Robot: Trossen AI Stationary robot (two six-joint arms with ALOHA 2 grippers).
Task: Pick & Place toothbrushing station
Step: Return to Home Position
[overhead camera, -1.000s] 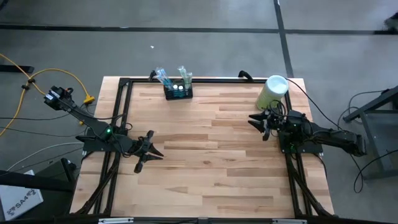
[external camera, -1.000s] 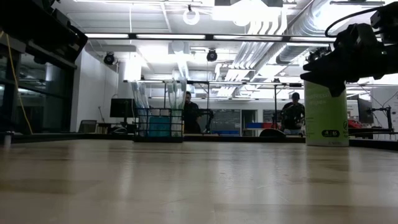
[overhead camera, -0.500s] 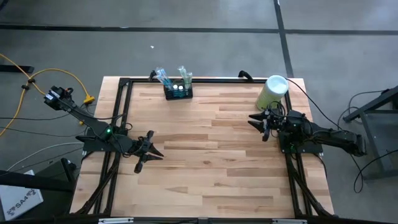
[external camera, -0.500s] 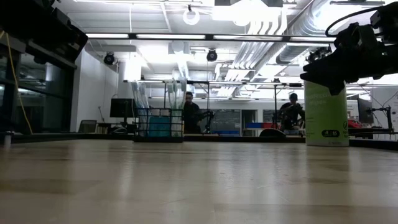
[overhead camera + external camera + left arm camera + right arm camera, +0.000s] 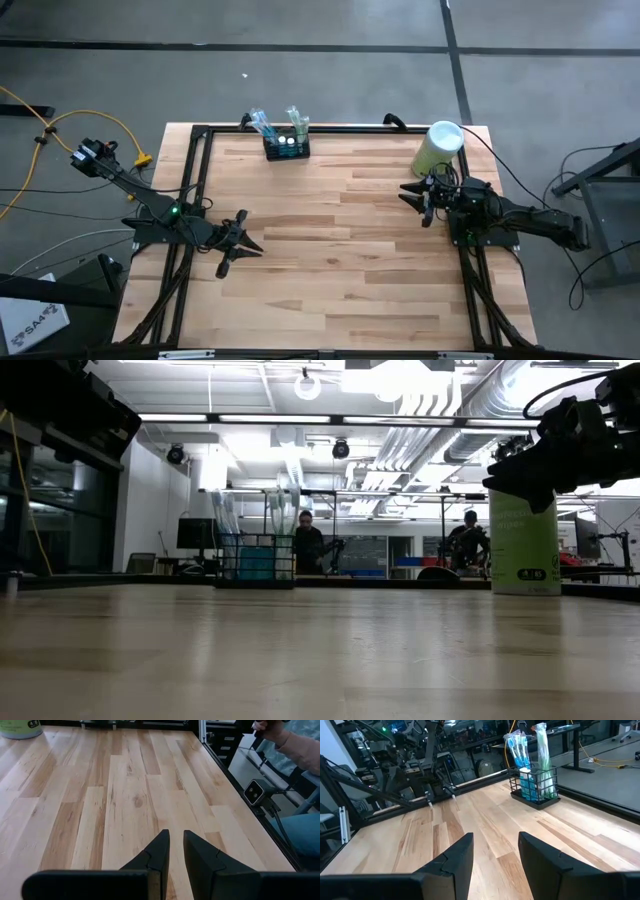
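Overhead view of a pale wooden tabletop (image 5: 340, 250) with a black frame along its edges, and a dark robot arm at each side. The toothbrushing station (image 5: 286, 147), a small black wire holder, stands at the top edge of the tabletop, left of centre, well apart from both arms. Several toothbrushes (image 5: 297, 120) stand upright in it, some blue and some green, rising well above its rim. In the upper right corner of the tabletop stands a pale green cylinder (image 5: 439, 146) with a white lid. The left hand (image 5: 175, 834) sits at the lower left of the overhead view, near the tabletop's left edge; its two dark fingers are close together with a narrow gap and pinch nothing. The right hand (image 5: 495, 836) sits at the right of the overhead view, just below the cylinder; its fingers are spread wider and it is also empty. In the low view the station is left of centre at the far edge and the cylinder is at the right, partly behind the right arm. Two people (image 5: 305, 542) stand far back in the room, and a person's sleeve (image 5: 295, 747) shows beside the tabletop in the left wrist view
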